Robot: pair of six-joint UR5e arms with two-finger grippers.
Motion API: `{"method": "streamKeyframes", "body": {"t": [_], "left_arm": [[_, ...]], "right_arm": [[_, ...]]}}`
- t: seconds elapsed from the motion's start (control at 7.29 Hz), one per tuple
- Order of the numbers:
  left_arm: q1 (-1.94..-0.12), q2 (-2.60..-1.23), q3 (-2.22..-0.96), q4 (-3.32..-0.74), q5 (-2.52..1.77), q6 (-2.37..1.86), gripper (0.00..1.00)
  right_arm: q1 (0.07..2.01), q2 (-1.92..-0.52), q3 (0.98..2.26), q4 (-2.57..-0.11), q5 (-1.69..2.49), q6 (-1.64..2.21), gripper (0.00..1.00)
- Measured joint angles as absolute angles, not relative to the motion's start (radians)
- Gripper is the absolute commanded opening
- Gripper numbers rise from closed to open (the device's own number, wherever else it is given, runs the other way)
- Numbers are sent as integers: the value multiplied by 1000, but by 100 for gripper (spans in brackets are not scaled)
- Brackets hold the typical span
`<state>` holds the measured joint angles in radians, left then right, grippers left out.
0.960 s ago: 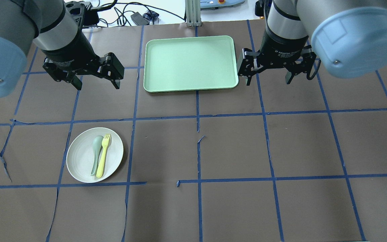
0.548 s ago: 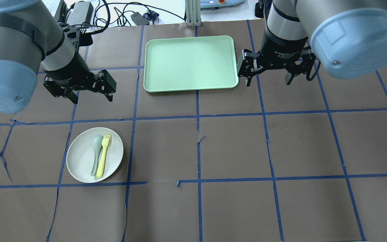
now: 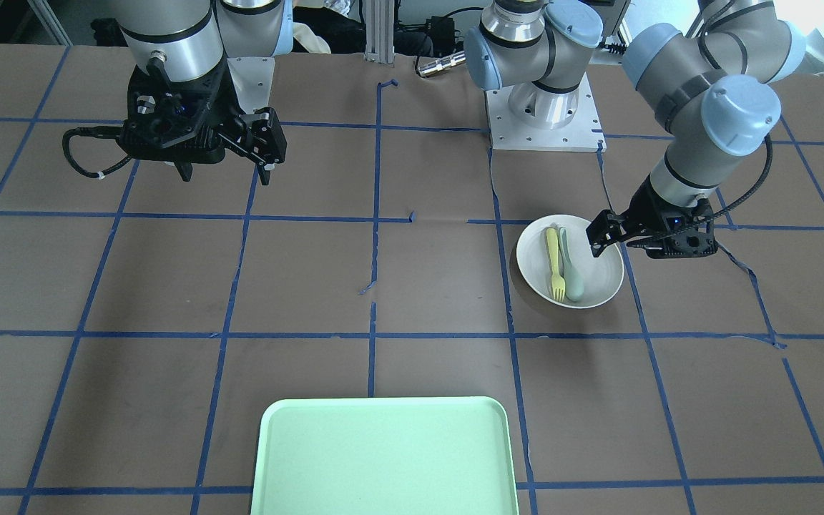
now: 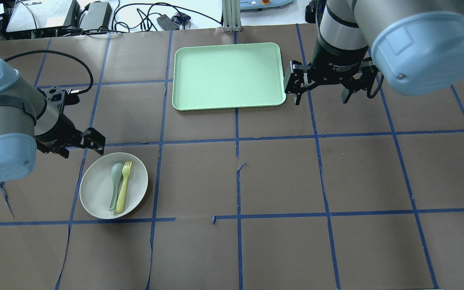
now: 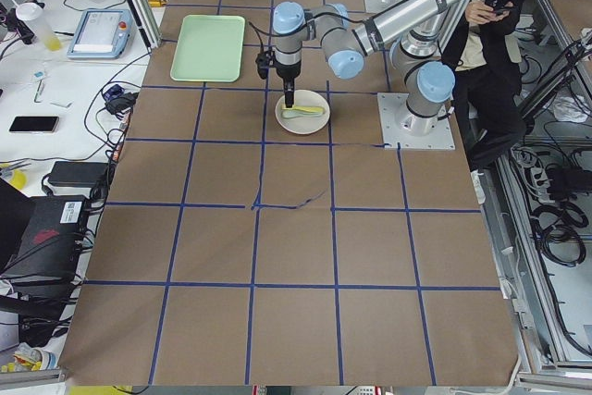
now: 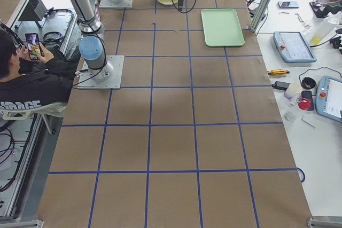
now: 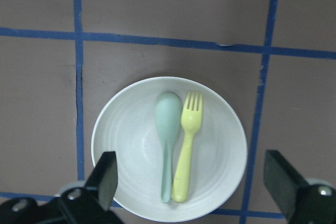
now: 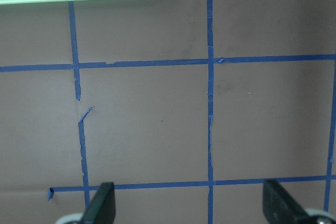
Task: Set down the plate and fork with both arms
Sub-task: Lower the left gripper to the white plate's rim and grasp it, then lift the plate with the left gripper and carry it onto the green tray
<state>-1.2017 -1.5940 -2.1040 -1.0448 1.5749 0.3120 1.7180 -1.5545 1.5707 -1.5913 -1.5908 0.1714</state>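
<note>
The off-white plate (image 4: 95, 195) sits on the table's left side, with the pale-yellow fork (image 4: 123, 187) and a grey-green spoon (image 4: 114, 181) lying side by side in it. My left gripper (image 4: 78, 147) is open and empty, hovering just past the plate's far-left rim. In the left wrist view the plate (image 7: 126, 145) and fork (image 7: 185, 156) lie between the open fingers (image 7: 105, 177). The front-facing view shows the left gripper (image 3: 641, 249) beside the plate (image 3: 601, 275). My right gripper (image 4: 320, 96) is open and empty, beside the tray's right edge.
A mint-green rectangular tray (image 4: 228, 74) lies at the far middle of the table, at the near middle in the front-facing view (image 3: 383, 458). Blue tape lines grid the brown table cover. Cables and electronics lie beyond the far edge. A seated person shows behind the robot in the side views.
My left arm has swung back from beside the tray toward the plate, ending at its far-left rim. The right gripper has barely moved. Both stay open.
</note>
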Motion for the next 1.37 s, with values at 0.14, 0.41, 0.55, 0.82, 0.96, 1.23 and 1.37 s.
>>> {"method": "streamKeyframes", "body": {"t": [0.14, 0.41, 0.55, 0.82, 0.96, 1.23, 1.37], "left_arm": [[-1155, -1620, -2146, -1011, 1575, 370, 100], [-1117, -1676, -2234, -856, 1576, 423, 94], [-1111, -1699, -2264, -792, 1576, 428, 81], [-1092, -1725, -2281, -753, 1576, 431, 25], [-1082, -1731, -2282, -749, 1576, 431, 0], [-1076, -1735, -2281, -745, 1575, 432, 0], [-1076, -1734, -2280, -744, 1575, 433, 0]], "right_arm": [[1718, -1554, 1571, -1591, -1591, 171, 100], [1718, -1554, 1571, -1592, -1591, 170, 100], [1718, -1554, 1571, -1591, -1591, 170, 100], [1718, -1554, 1571, -1591, -1591, 171, 100], [1718, -1554, 1571, -1591, -1591, 171, 100], [1719, -1554, 1571, -1591, -1591, 172, 100], [1719, -1554, 1571, -1591, -1591, 172, 100]]}}
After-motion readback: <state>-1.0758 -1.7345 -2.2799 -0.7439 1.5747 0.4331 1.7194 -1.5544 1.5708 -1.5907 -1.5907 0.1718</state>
